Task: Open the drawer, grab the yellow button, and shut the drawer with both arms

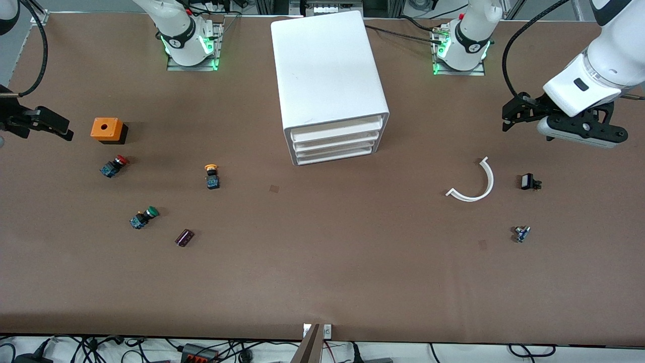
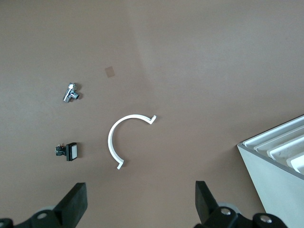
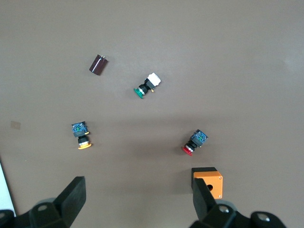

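Drawers (image 1: 335, 143) are all sitting shut in the cabinet (image 1: 327, 75); the button (image 1: 211, 176) is lying beside it, untouched. Left gripper (image 2: 140, 204) and right gripper (image 3: 137, 204) are hanging open, empty.

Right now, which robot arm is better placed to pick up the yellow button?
The right arm, probably. The yellow-capped button lies toward its end of the table, and the right pincer hangs open at that end. The left pincer, also open, waits at the opposite end, with the white cabinet between it and the button.
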